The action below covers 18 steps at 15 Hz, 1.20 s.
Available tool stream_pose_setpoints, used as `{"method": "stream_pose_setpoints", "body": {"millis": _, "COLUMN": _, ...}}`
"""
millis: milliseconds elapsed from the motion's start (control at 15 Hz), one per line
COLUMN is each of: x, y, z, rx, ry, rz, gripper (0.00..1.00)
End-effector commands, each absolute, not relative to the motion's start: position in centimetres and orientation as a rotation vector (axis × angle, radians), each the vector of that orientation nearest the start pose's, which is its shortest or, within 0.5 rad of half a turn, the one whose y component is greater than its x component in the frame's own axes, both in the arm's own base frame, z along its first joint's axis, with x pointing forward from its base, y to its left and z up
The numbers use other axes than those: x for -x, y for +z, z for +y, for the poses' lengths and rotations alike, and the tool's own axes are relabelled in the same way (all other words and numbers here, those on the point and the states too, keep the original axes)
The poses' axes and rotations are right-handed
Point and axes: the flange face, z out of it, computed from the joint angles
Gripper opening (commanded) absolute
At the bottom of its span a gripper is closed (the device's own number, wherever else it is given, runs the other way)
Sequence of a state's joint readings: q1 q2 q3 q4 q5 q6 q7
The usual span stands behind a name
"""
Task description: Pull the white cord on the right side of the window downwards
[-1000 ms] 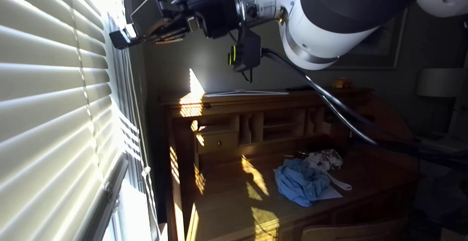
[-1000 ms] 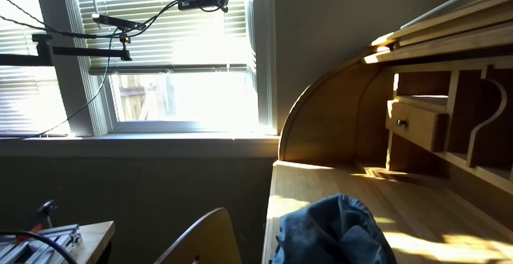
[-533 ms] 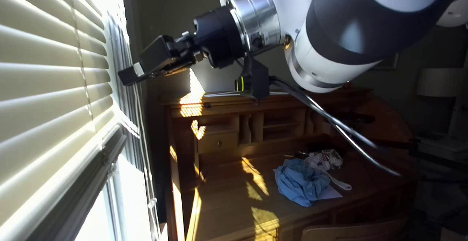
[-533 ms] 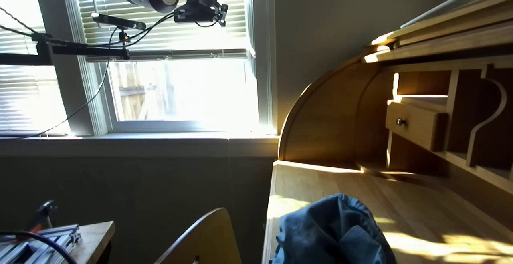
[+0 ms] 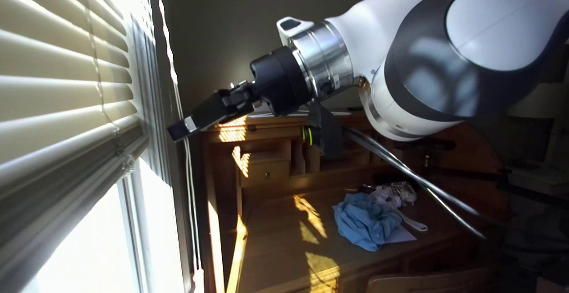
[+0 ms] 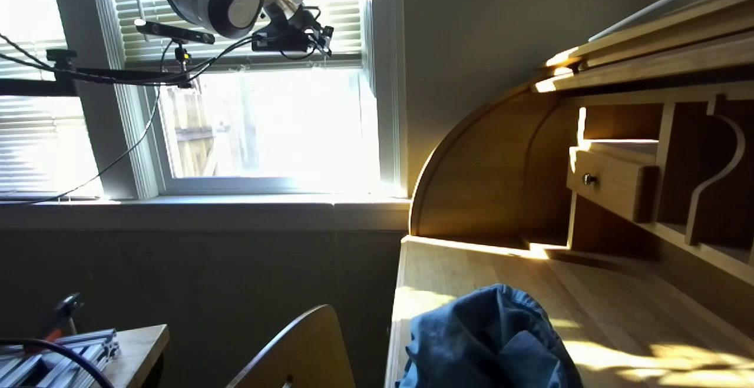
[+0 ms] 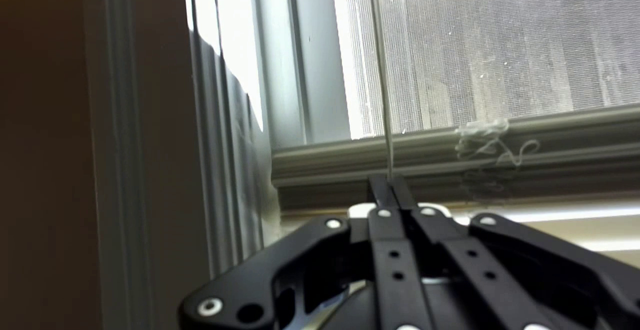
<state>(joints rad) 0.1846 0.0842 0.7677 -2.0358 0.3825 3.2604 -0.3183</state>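
The window (image 6: pixel 277 129) shows in both exterior views, its upper part behind white slat blinds (image 5: pixel 58 62). The blinds' dark bottom rail (image 6: pixel 235 62) hangs at about mid-window. A thin white cord (image 5: pixel 171 64) hangs at the window's right side. My gripper (image 5: pixel 181 129) is shut on the cord, beside the window frame and just off the blinds. In the wrist view the cord (image 7: pixel 382 69) runs straight to the closed fingertips (image 7: pixel 389 179), in front of the bottom rail (image 7: pixel 340 162). Below the gripper in the exterior view the cord hangs slack in strands.
A wooden roll-top desk (image 5: pixel 275 244) stands beside the window, with a blue cloth (image 5: pixel 366 222) on it. A camera (image 6: pixel 177 32) on a black bracket and my arm's cables (image 6: pixel 221 55) are in front of the window. A chair (image 6: pixel 306 352) stands by the desk.
My gripper has moved down and slightly away from the window, pulling the cord with it. The blinds' bottom rail has risen, baring more glass. The knot low on the cord has moved down.
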Motion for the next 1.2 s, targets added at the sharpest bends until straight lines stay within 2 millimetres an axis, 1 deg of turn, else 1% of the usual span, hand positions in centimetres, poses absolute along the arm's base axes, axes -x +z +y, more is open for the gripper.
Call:
{"method": "stream_pose_setpoints", "body": {"millis": 0, "x": -38.1, "y": 48.0, "z": 45.0, "rx": 2.204, "ry": -1.117, "rz": -0.9, "gripper": 0.01}}
{"method": "stream_pose_setpoints", "body": {"millis": 333, "x": -37.0, "y": 45.6, "z": 45.5, "rx": 2.213, "ry": -1.071, "rz": -0.881, "gripper": 0.01}}
{"method": "stream_pose_setpoints", "body": {"millis": 1133, "x": -34.4, "y": 41.1, "z": 44.9, "rx": 2.243, "ry": -1.017, "rz": -0.803, "gripper": 0.01}}
